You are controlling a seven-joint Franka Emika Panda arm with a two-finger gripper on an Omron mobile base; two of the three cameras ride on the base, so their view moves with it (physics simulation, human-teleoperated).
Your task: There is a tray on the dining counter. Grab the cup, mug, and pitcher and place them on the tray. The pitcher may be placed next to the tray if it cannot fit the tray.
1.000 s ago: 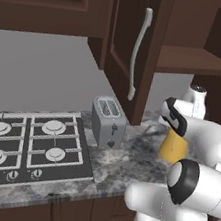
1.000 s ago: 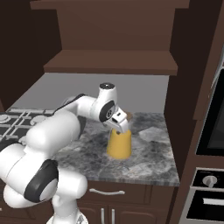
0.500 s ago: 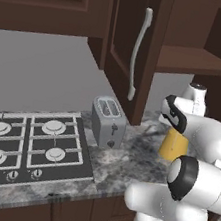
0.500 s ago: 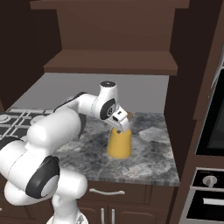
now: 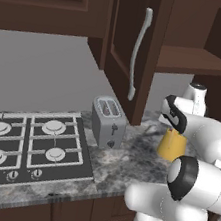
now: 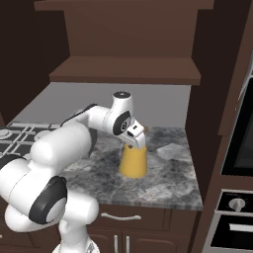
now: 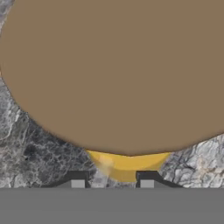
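Note:
The orange-yellow pitcher (image 5: 171, 146) (image 6: 133, 160) stands upright on the stone countertop (image 6: 168, 173) beside the stove. My gripper (image 6: 134, 141) (image 5: 175, 127) reaches down over its top. In the hand view the round tan lid (image 7: 113, 74) looms large, and the gripper (image 7: 111, 183) has its two dark fingertips (image 7: 146, 180) standing apart at the near side of the yellow neck below the lid. The tray, cup, mug and dining counter are out of view.
A grey toaster (image 5: 108, 122) sits left of the pitcher, with the gas stove (image 5: 27, 140) further left. An open cabinet door with a long handle (image 5: 137, 56) hangs above the toaster. A wooden shelf (image 6: 123, 69) overhangs the counter, and an oven (image 6: 242, 148) stands at right.
The fingers still stand apart at the pitcher's neck. The arm and pitcher have barely moved.

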